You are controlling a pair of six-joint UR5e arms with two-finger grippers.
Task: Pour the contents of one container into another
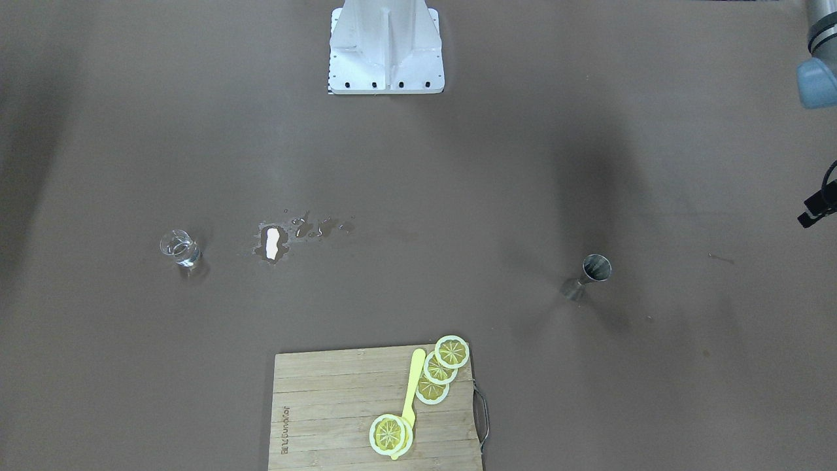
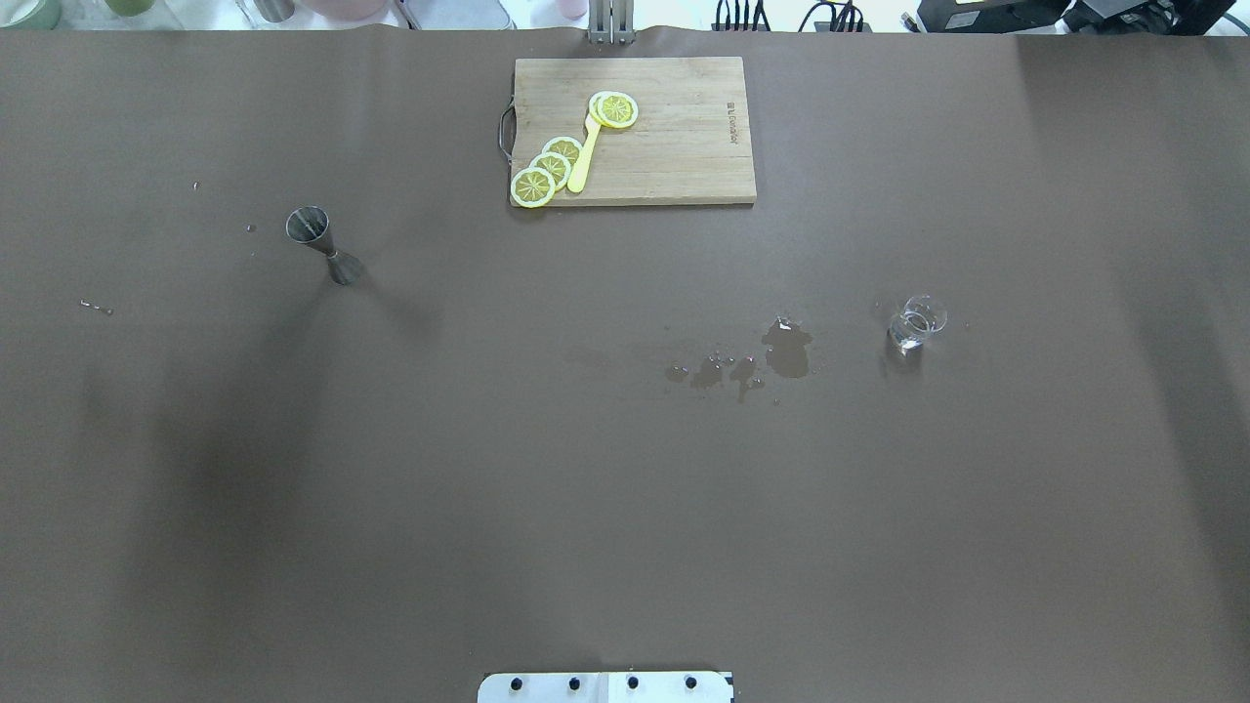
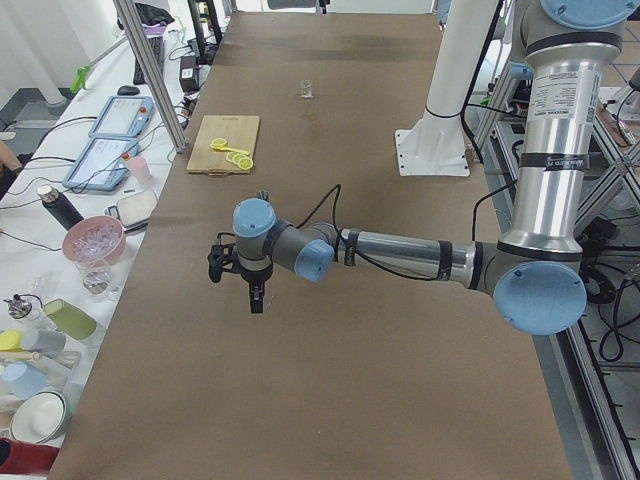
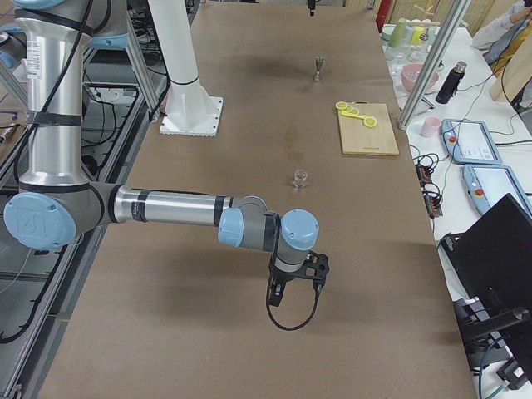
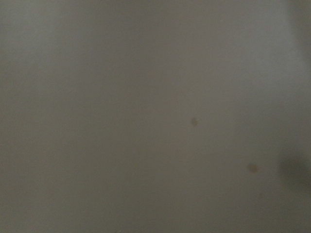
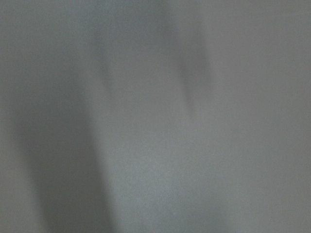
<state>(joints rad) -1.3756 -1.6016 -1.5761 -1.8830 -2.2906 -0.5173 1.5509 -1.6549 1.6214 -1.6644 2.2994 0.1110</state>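
1. The brown-covered counter (image 2: 625, 488) carries everything.
2. The right end effector (image 4: 278, 287) hangs over the counter's right end and the left end effector (image 3: 255, 295) over its left end. I cannot tell whether either is spread or pressed together.
3. A wooden cutting board (image 2: 674, 146) with lemon slices (image 2: 552, 168) sits mid-way along the edge away from the robot.
4. A wet spill (image 2: 781, 353) lies right of centre.
5. The steel jigger (image 2: 322, 244) stands upright toward the left end with its mouth up. The left arm is nearer to it.
6. The clear glass (image 2: 913, 327) stands toward the right end, between the long edges. Its long axis is vertical and its mouth is up. It lies inward from the right end effector, toward centre, so the right arm looks better placed to reach it.
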